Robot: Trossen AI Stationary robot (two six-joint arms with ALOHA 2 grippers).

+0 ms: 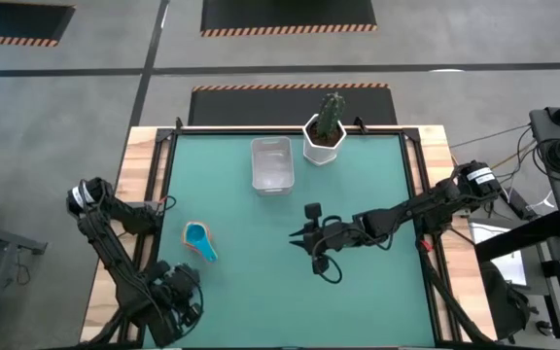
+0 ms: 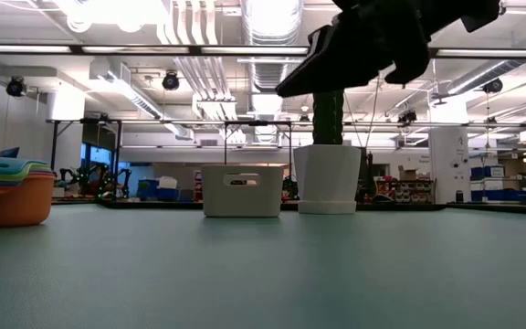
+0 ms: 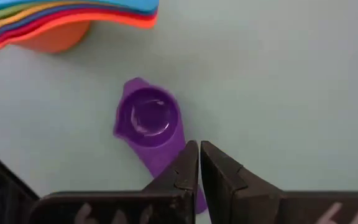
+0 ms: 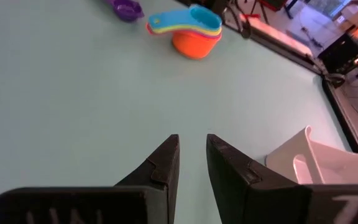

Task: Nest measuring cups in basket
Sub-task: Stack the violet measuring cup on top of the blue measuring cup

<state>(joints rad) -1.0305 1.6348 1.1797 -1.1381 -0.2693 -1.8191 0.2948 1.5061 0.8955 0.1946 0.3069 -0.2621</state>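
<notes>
Left wrist view shows your left gripper [image 3: 199, 163] shut, empty, above the purple cup [image 3: 148, 118] — lined up for its handle. Right gripper [image 4: 192, 155] hovers mid-table, slightly parted, holding nothing.

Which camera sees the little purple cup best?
The left wrist view: the purple cup lies big and whole on the table. The right wrist view shows only part of it, far off. The high and low views don't show it clearly.

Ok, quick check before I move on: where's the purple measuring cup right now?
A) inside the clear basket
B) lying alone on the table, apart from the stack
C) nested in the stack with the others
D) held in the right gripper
B: in the left wrist view the purple cup lies by itself on the table mat, clear of the nested stack, and no gripper holds it.
</notes>
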